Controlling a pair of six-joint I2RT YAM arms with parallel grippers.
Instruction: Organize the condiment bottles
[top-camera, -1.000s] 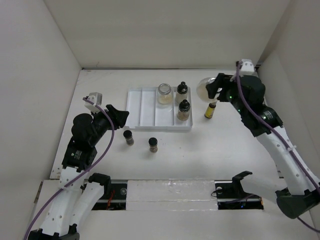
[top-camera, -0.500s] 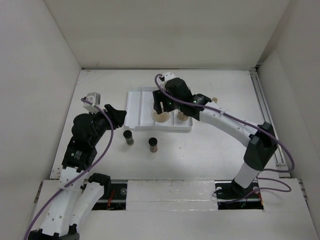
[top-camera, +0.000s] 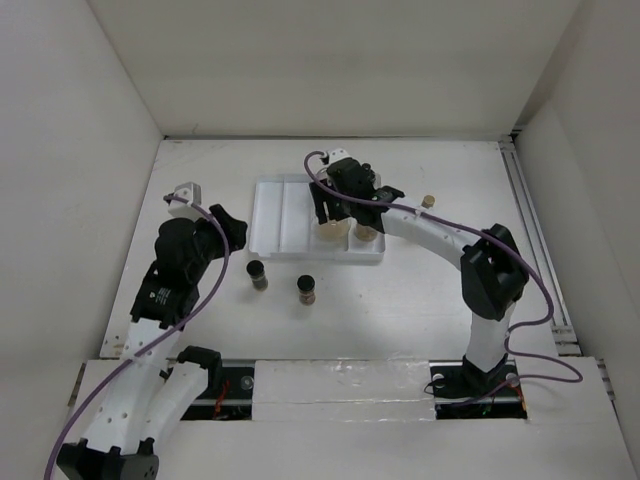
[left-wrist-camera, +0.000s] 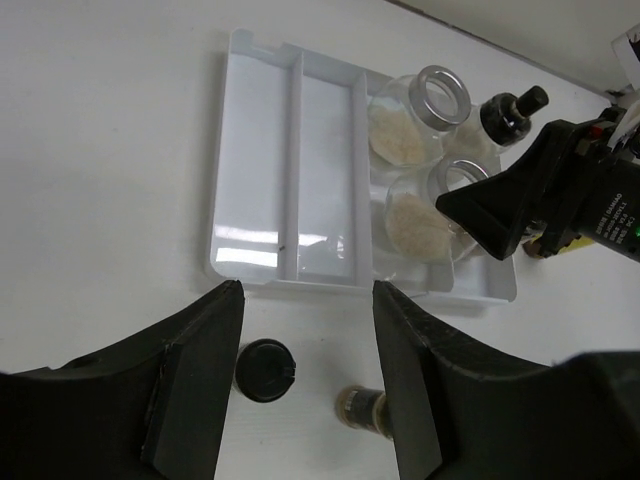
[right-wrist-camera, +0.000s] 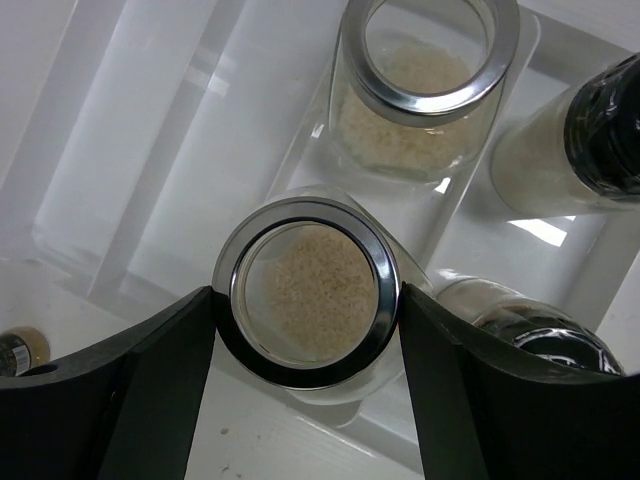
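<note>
My right gripper (right-wrist-camera: 308, 300) is shut on the metal rim of a clear jar (right-wrist-camera: 310, 275) of beige grains, at the near end of the white tray's (top-camera: 272, 215) third lane; whether the jar rests there I cannot tell. A second jar (right-wrist-camera: 428, 85) stands behind it. Two black-capped bottles (right-wrist-camera: 612, 105) (right-wrist-camera: 535, 322) fill the right lane. On the table before the tray stand two more capped bottles (top-camera: 258, 275) (top-camera: 307, 289). My left gripper (left-wrist-camera: 306, 300) hangs open above them, holding nothing. A small yellow bottle (top-camera: 427, 201) stands right of the tray.
The tray's two left lanes (left-wrist-camera: 325, 170) hold nothing. White walls close in the table on the left, back and right. My right arm (top-camera: 440, 235) arches over the table from the near right to the tray.
My right arm swung from the far right, beside the yellow bottle, over to the tray with the jar in its grip. My left arm shifted slightly and its jaws opened a little wider.
</note>
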